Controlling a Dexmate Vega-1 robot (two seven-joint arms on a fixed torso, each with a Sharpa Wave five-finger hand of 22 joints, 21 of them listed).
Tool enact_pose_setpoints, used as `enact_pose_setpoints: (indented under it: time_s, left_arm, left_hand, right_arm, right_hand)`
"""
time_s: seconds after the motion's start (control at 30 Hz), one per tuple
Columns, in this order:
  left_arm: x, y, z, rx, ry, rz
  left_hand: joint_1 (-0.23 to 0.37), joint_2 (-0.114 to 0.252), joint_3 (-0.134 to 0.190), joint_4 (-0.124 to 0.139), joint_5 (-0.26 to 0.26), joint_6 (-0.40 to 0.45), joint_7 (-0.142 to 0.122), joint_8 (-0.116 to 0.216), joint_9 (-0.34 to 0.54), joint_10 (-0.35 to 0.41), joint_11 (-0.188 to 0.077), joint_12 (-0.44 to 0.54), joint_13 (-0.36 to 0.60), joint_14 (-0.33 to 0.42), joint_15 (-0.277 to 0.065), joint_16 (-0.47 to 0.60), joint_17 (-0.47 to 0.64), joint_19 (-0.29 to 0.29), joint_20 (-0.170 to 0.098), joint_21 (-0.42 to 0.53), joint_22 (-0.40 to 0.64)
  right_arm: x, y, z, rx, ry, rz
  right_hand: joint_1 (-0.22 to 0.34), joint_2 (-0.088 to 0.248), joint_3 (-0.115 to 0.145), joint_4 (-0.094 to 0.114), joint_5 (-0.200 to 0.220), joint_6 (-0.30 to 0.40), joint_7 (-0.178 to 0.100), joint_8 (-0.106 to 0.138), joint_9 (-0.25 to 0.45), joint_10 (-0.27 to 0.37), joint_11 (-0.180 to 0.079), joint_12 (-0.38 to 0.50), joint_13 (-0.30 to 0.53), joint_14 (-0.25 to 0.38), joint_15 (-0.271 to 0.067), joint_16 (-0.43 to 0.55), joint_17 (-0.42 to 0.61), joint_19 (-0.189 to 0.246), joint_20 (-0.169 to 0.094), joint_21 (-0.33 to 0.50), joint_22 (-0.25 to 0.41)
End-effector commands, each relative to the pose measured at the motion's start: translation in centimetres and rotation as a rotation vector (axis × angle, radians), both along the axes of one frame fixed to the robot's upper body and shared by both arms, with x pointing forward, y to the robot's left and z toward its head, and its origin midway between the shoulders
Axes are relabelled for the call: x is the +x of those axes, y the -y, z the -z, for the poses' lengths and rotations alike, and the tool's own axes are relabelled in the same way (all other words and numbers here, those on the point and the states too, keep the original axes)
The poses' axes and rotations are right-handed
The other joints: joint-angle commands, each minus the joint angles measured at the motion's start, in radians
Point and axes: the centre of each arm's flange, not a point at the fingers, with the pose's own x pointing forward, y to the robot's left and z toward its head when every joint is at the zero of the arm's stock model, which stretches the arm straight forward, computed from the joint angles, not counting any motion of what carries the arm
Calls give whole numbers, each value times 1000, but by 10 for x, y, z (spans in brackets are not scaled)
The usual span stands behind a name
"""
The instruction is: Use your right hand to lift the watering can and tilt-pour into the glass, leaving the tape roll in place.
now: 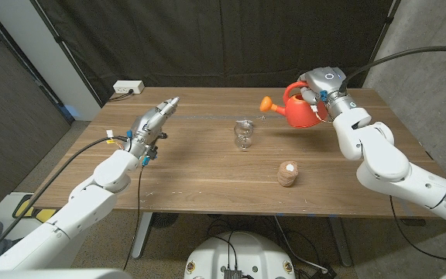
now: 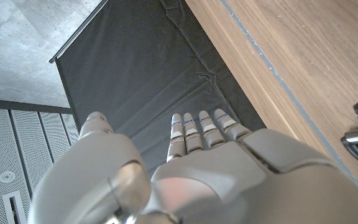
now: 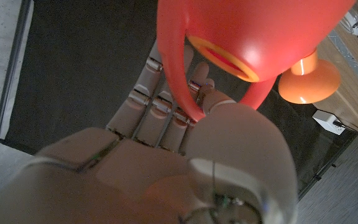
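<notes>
Wooden table [image 1: 207,167], right robot hand [image 1: 321,87] holding watering can [image 1: 299,108] aloft, near glass [image 1: 243,134]

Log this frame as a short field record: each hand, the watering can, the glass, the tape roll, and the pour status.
right hand: grips the watering can by its handle, held above the table
watering can: red, orange spout pointing toward the glass, not yet over it
glass: clear, upright, mid-table
tape roll: brown, on the table nearer the robot than the glass, untouched
left hand: holds nothing, fingers extended, raised over the table's left side
pour status: no water stream visible
</notes>
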Motion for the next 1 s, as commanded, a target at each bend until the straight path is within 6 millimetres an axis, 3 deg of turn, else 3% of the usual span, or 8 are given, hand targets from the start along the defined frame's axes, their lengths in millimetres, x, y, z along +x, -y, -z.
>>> enact_pose_setpoints:
  time_s: [0.03, 0.73, 1.0]
  left_arm:
    - [-2, -5, 0, -9, 5, -9]
    - [3, -10, -4, -43, 3, 19]
    - [6, -11, -5, -47, -2, 22]
  left_hand:
    - [2, 1, -2, 12, -4, 9, 4, 7, 6, 8, -6, 7, 6, 2, 2, 5, 2, -2, -7, 6, 1]
    - [-15, 8, -9, 24, -7, 13, 4, 8, 6, 11, -5, 10, 6, 2, 2, 8, 4, -6, -2, 8, 2]
    - [-28, 11, -14, 33, -8, 16, 4, 9, 6, 11, -4, 10, 6, 2, 1, 9, 4, -9, -1, 9, 2]
  right_arm:
    - [5, -22, -17, -106, 22, -19]
    - [15, -36, -26, -313, 111, 42]
    - [17, -35, -27, -373, 166, 53]
  right_hand:
    - [7, -3, 7, 3, 4, 2, -4, 7, 5, 2, 0, 3, 6, 10, -62, -2, 0, -1, -110, 10, 4]
    - [11, -3, 12, 1, 3, 8, -2, 11, 24, 5, 2, 7, 13, 17, -63, -5, -4, -7, -110, 25, 7]
    - [20, -14, 12, -12, 1, 21, -3, 10, 21, 22, 2, 13, 13, 30, -65, 0, -2, -4, -111, 35, 7]
